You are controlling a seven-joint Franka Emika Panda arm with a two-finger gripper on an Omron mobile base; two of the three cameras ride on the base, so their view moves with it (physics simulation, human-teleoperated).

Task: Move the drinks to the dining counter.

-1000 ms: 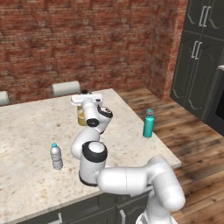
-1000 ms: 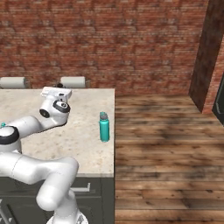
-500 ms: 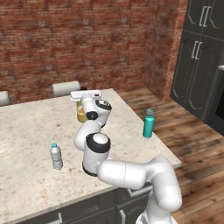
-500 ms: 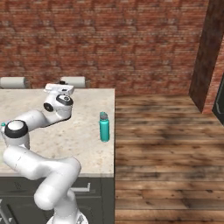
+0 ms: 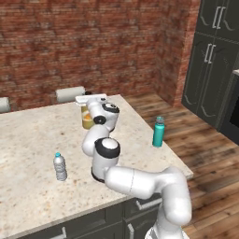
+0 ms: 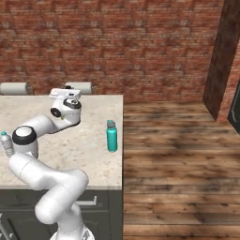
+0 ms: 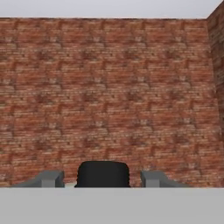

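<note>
Centrally, the white arm reaches across the dining counter [image 5: 37,140], an island with a beige speckled stone top and a dark base, toward its far edge. The gripper [image 5: 88,105] sits at the juice bottle [image 5: 87,120], whose yellow-orange body shows just below the white hand in the left base view; the bottle stands upright on the stone near the far edge. In the hand view the black cap [image 7: 103,173] of this bottle lies between the two grey fingers [image 7: 48,178], one on each side and close against it. The jaws stand partly apart with the bottle between them; whether the pads press on the bottle cannot be told from these views.

The teal bottle [image 5: 158,132] with its grey cap stands upright near the counter's right-hand edge, well apart from the arm; the right base view shows it [image 6: 111,136] close to the counter corner beside the wooden floor [image 6: 178,154]. The small clear water bottle [image 5: 59,166] with a blue cap stands upright on the near left part of the top, to the left of the arm's elbow; in the right base view it [image 6: 5,143] appears at the left margin, partly cut off.

Behind the island runs a red brick wall [image 5: 93,42]. Two pale chair backs [image 5: 70,94] rise just beyond the far edge. Dark cabinets [image 5: 212,56] stand at the right of the left base view.
</note>
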